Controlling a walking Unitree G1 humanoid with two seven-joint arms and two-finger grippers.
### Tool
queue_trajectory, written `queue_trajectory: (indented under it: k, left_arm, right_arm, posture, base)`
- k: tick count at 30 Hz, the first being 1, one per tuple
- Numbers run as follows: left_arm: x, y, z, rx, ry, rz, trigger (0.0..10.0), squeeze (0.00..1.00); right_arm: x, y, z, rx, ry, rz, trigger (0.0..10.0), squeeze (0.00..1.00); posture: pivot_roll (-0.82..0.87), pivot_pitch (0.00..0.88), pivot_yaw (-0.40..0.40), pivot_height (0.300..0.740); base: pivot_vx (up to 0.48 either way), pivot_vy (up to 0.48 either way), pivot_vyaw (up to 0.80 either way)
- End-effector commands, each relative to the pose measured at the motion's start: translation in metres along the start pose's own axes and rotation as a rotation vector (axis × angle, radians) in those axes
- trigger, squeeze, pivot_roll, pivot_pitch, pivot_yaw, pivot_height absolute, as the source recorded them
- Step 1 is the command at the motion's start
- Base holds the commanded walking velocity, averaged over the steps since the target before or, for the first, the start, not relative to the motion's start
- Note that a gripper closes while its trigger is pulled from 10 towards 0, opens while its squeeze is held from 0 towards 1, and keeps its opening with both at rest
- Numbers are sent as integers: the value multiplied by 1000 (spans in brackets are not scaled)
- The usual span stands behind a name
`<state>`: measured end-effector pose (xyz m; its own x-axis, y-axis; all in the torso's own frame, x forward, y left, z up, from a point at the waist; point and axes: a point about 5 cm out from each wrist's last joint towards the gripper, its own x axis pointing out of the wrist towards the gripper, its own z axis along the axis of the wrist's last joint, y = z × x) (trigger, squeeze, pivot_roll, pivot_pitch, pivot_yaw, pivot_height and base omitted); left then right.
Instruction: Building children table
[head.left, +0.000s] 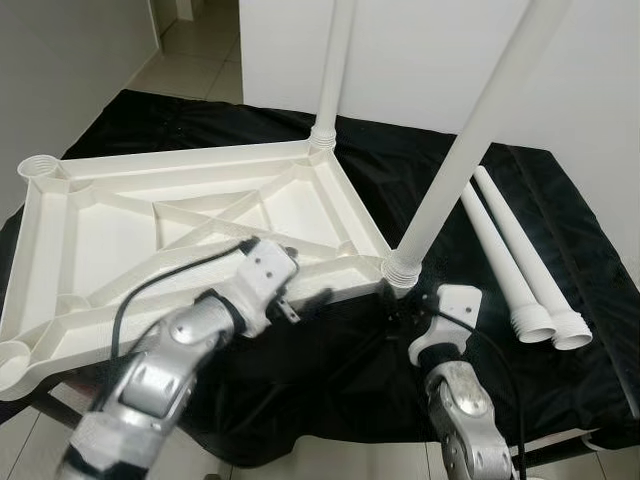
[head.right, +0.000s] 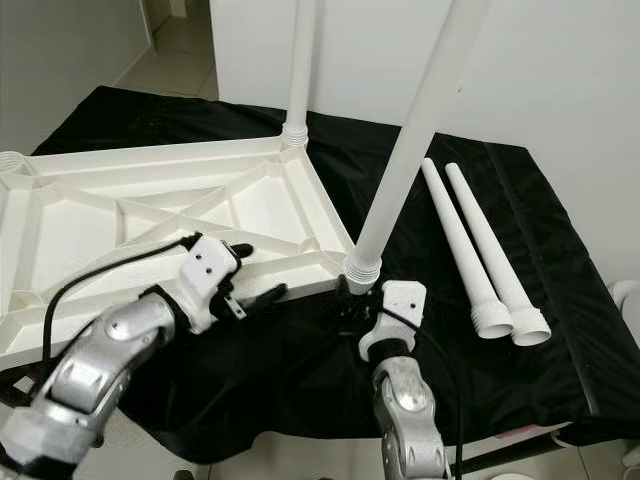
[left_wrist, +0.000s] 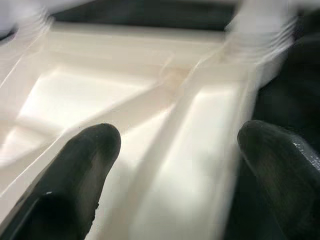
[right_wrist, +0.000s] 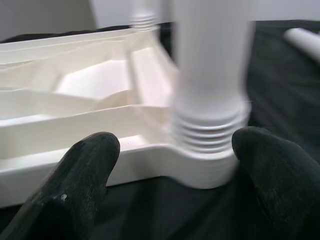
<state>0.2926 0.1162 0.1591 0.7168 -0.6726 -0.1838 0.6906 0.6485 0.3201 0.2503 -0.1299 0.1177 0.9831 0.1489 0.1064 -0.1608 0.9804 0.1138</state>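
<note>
While the white ribbed plastic tabletop (head.left: 180, 230) lies upturned on black cloth (head.left: 560, 250), left gripper (head.left: 300, 300) straddles its near rail wide open; right gripper (right_wrist: 175, 165) brackets the screwed-in white tubular leg (head.left: 450, 170), spread. Light, stiff, probably slick: grip near the threaded collar.

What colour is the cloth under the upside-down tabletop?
Black; the cloth shows best in the right eye view, spread beneath the white tabletop.
</note>
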Motion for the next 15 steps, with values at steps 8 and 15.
queue_trajectory:
  k: [8, 15]
  left_arm:
    - [1, 22, -24, -72, 168, 219, 10000, 0]
    - [0, 41, -29, -117, 264, 267, 10000, 0]
  right_arm:
    - [1, 4, 5, 18, -17, 37, 10000, 0]
    - [4, 7, 7, 22, -26, 48, 10000, 0]
  posture:
    - [60, 63, -68, 740]
    - [65, 69, -63, 740]
  base:
    - [0, 0, 0]
    - [0, 0, 0]
